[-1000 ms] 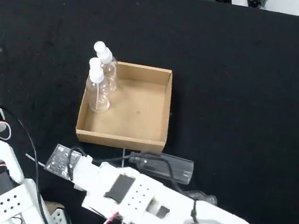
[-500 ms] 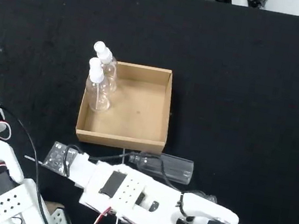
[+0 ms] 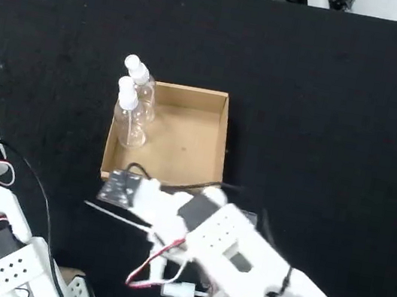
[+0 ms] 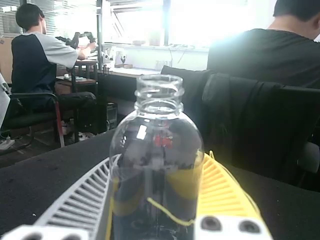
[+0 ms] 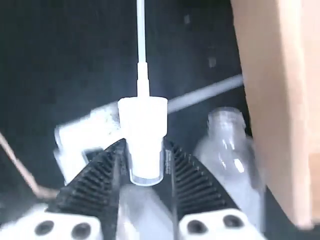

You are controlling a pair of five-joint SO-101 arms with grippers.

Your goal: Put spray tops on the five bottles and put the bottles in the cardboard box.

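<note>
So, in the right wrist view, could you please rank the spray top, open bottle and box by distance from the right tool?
1. Spray top: gripped in the right tool.
2. Open bottle: just beside the tool.
3. Box: its wall stands beyond the bottle.

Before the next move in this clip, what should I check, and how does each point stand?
1. Right hand grips white spray top with dip tube: ok.
2. Left hand holds clear uncapped plastic bottle upright: ok.
3. Bottle neck open, unobstructed: ok.
4. Spray top over that neck: not ok, hands apart.
5. Brown cardboard box has free floor beside two capped bottles: ok.
</note>
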